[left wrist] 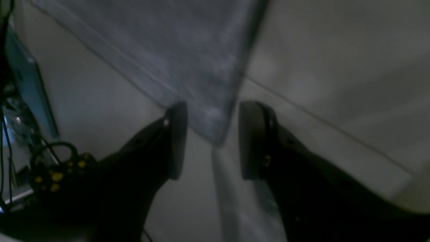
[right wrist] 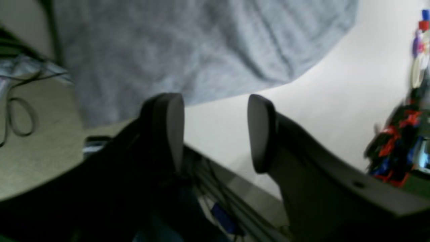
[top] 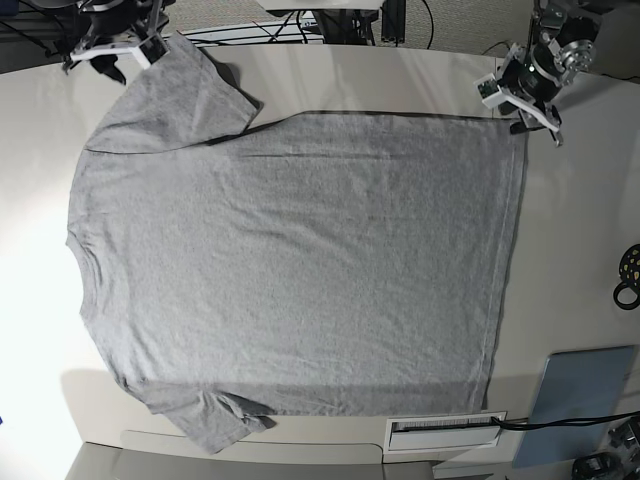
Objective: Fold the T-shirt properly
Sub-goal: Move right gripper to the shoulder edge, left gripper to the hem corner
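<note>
The T-shirt (top: 300,270) lies spread flat on the surface (top: 590,210), plain side up, with the neck toward the left of the base view and the bottom hem toward its right. One sleeve points to the far edge, the other to the near edge. No fold is made in it, so I judge that I am at the very start: the cloth is laid out and the first fold is not yet begun.

My left gripper (left wrist: 212,139) is at the far hem corner. Its jaws stand apart, and the tip of that corner sits in the gap between them, not pinched. My right gripper (right wrist: 215,131) is at the far sleeve. Its jaws are wide apart and nothing is between them; the grey cloth lies just beyond the pads.

For the next move I think I must take the far edge at both points together, the hem corner and the sleeve or shoulder, and bring it over toward the near edge. This asks for a firm pinch of the cloth on both sides and an equal lift, otherwise the fold line goes crooked.
</note>
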`<state>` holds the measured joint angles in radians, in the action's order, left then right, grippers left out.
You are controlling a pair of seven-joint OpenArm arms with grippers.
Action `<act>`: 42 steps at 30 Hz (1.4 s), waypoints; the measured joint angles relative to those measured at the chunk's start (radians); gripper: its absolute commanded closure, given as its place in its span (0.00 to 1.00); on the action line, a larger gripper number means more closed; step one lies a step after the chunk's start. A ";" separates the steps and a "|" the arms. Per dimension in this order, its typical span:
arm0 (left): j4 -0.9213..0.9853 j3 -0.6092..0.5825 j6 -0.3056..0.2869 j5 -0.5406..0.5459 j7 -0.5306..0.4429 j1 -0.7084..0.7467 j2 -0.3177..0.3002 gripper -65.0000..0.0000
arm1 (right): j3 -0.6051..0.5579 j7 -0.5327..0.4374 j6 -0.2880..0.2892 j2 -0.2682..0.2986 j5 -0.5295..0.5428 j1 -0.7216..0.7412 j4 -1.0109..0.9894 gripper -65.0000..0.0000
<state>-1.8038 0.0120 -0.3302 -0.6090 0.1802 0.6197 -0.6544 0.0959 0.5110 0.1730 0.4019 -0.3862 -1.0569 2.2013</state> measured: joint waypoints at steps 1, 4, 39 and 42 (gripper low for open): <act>0.012 0.000 0.000 0.000 -0.003 -0.012 0.000 0.59 | 0.000 0.000 0.001 0.000 -0.018 0.007 0.000 0.53; 0.055 0.001 0.005 0.001 -0.019 -0.050 0.000 0.59 | 0.000 0.001 0.000 0.000 -0.062 0.022 0.000 0.53; 0.158 0.009 -0.055 -0.045 -0.156 -0.103 -0.003 1.00 | -0.002 -0.158 0.198 0.133 -0.374 0.103 -0.184 0.53; 0.158 0.009 -0.055 -0.045 -0.156 -0.103 -0.003 1.00 | -0.010 -0.175 0.199 0.134 -0.368 0.156 -0.208 0.53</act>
<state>-1.6455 0.0208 -0.3851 -0.6540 0.0238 0.5167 -0.6571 0.0860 0.3363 0.3717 0.5354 -0.7540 -0.9005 1.9938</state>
